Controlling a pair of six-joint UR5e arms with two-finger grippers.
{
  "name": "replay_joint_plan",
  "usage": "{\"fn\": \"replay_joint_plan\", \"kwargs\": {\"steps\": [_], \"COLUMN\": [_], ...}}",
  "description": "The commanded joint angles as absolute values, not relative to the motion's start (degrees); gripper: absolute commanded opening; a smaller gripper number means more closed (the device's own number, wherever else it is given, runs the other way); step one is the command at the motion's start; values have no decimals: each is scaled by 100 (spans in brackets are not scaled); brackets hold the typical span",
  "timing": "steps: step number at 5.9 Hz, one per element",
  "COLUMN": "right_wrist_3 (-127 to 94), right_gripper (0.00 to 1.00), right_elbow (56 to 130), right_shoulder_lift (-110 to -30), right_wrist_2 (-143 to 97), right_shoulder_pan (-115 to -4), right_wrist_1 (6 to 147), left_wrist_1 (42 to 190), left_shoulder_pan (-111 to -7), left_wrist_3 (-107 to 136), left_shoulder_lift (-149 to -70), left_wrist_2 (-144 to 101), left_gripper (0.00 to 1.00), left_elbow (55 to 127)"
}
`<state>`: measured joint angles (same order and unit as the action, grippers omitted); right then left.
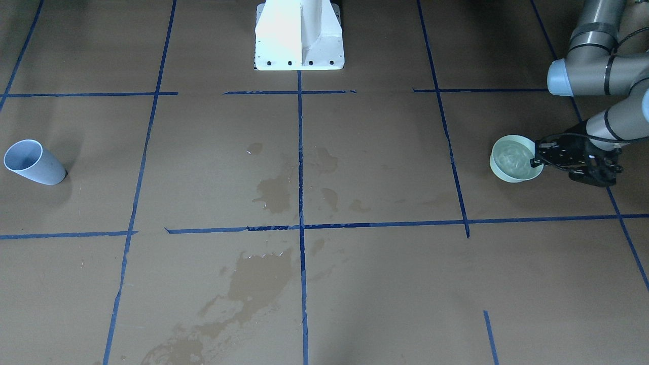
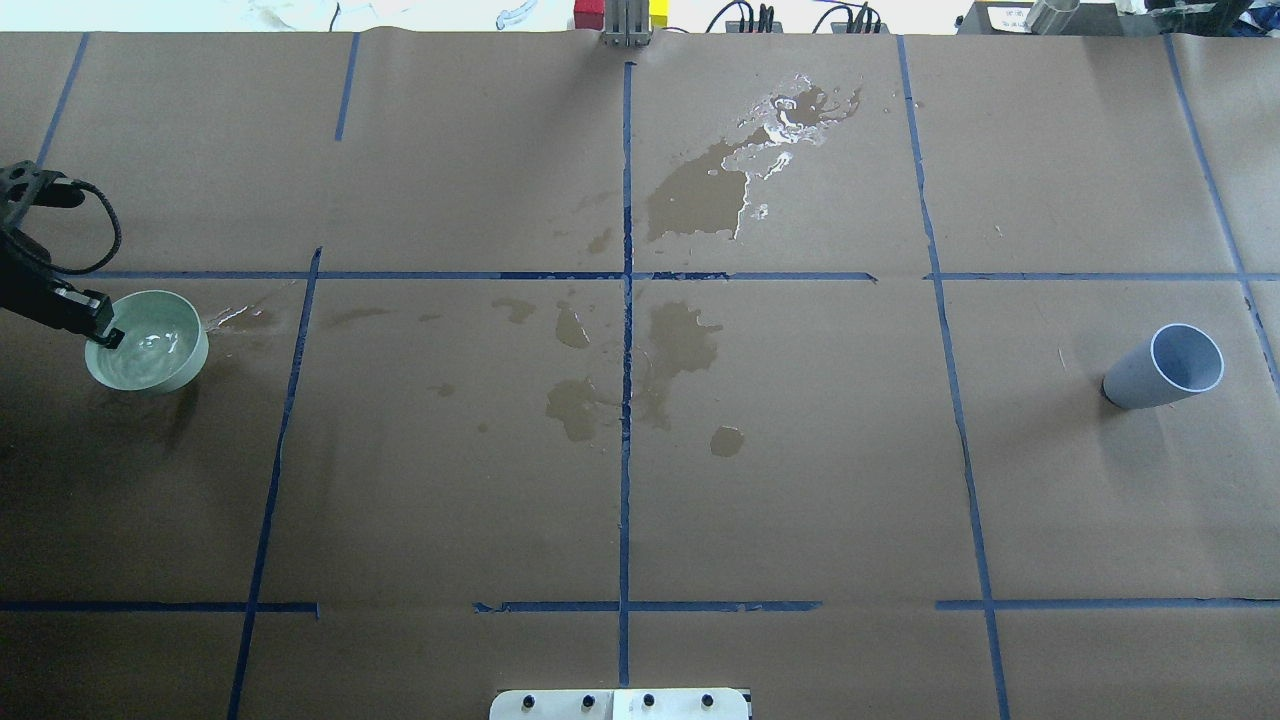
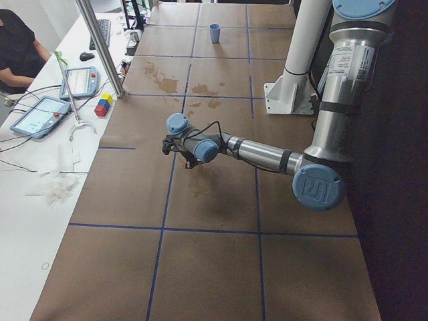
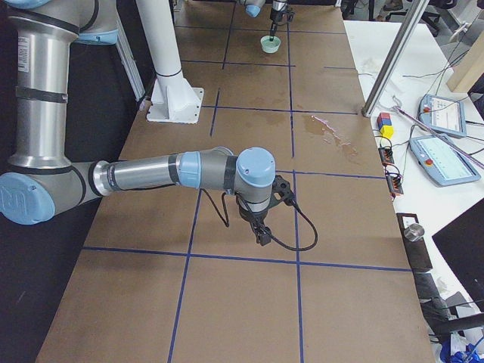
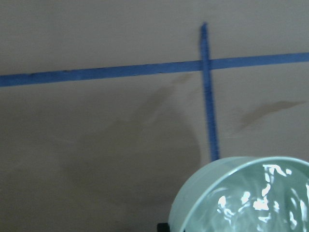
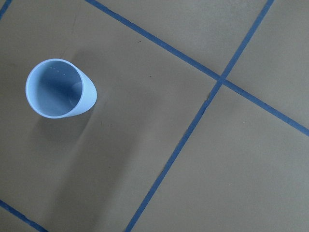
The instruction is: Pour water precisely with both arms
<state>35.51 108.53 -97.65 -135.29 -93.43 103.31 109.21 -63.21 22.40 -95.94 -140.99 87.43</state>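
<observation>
Between the green bowl point(image 2: 160, 382) and the blue cup point(image 2: 1165, 368), well apart, only flat wet patches point(image 2: 690, 200) lay. The white pedestal point(image 1: 299, 35) stood midway along the robot-side edge.

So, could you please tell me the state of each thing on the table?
Bowl: upright, holding rippling water.
Cup: upright, empty.
Left end effector: shut on the bowl's rim.
Right end effector: open or shut, cannot tell.
Table: marked by wet patches.

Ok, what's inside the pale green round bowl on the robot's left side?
Clear rippling water sits in the pale green round bowl; nothing else shows. The left arm's black jaws straddle the rim, hiding a bit of the inside there.
</observation>
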Motion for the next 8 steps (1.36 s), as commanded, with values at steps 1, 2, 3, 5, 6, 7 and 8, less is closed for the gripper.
{"fn": "replay_joint_plan", "kwargs": {"steps": [1,2,3,5,6,7,8], "right_wrist_3": [3551,3551,3551,3551,3551,3551,3551], "right_gripper": [100,100,100,100,100,100,100], "right_elbow": [10872,10863,10863,10872,10872,10872,10872], "right_shoulder_lift": [-9756,-9747,-9747,-9703,-9703,-9703,-9703], "right_wrist_2": [-13535,-13535,-13535,-13535,-13535,-13535,-13535], "right_shoulder_pan": [-9343,-9343,-9343,-9343,-9343,-9343,-9343], "right_wrist_1": [10336,10336,10336,10345,10345,10336,10345], "left_wrist_1": [10942,10942,10968,10969,10969,10969,10969], "left_shoulder_pan": [-6390,-6381,-6381,-6390,-6390,-6390,-6451], "left_wrist_3": [1725,1688,1661,1661,1652,1652,1661], "left_shoulder_lift": [-9493,-9501,-9492,-9492,-9483,-9483,-9483], "left_wrist_2": [-14150,-14150,-14150,-14150,-14142,-14133,-14133], "left_gripper": [0,0,1,6,15,37,59], "left_elbow": [8465,8351,8280,8210,8200,8183,8165]}}
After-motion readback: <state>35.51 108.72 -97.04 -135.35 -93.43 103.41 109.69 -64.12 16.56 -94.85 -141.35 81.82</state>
